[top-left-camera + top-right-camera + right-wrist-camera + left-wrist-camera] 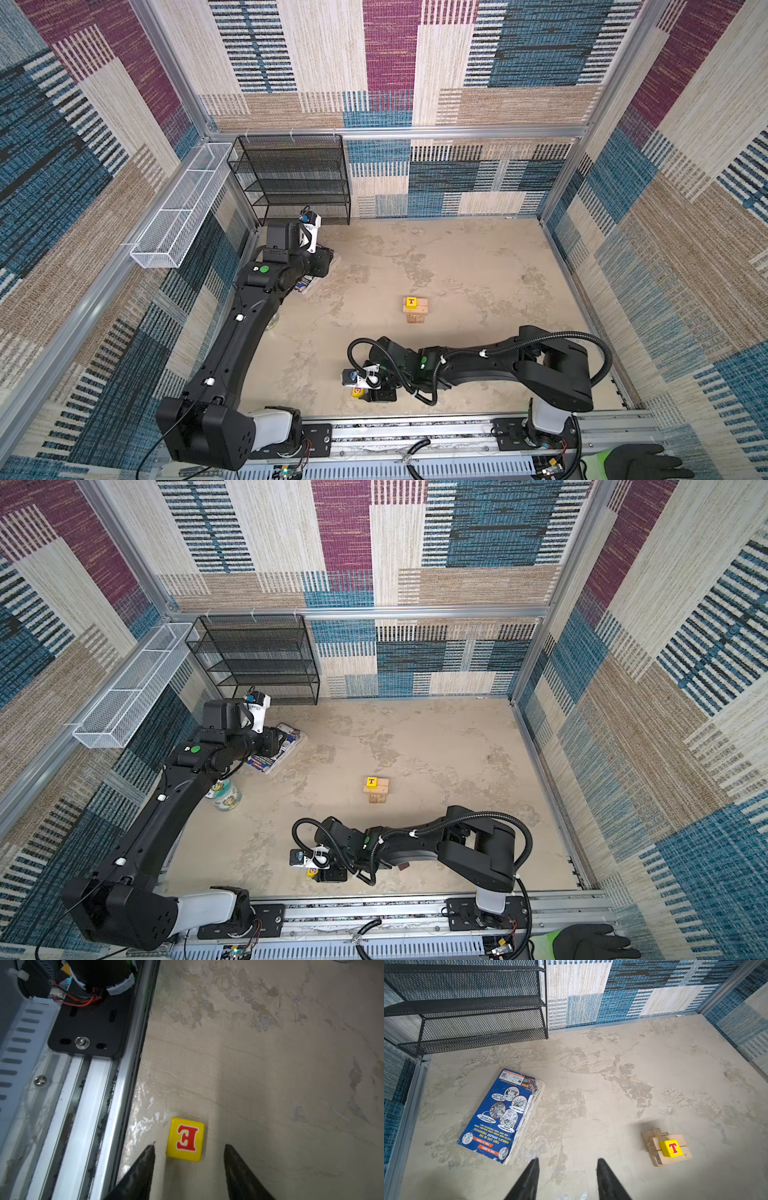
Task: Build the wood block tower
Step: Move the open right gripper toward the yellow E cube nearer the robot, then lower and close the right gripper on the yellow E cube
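Right wrist: right claw (190, 1144) spread round E cube (185, 1139), w/o contact; ctr, pinch flat faces; tower (415, 309) at 1 o'clock in top views.

Mid-frame in both top views: wood block tower (415, 311) on the desk (478, 270), T cube (411, 301) on the left end of its top bars. E cube (356, 393) lower centre, near front rail (415, 430). Book (276, 748) upper left of desk; shelf rack (291, 178) above it in frame, round container (224, 800) below it.
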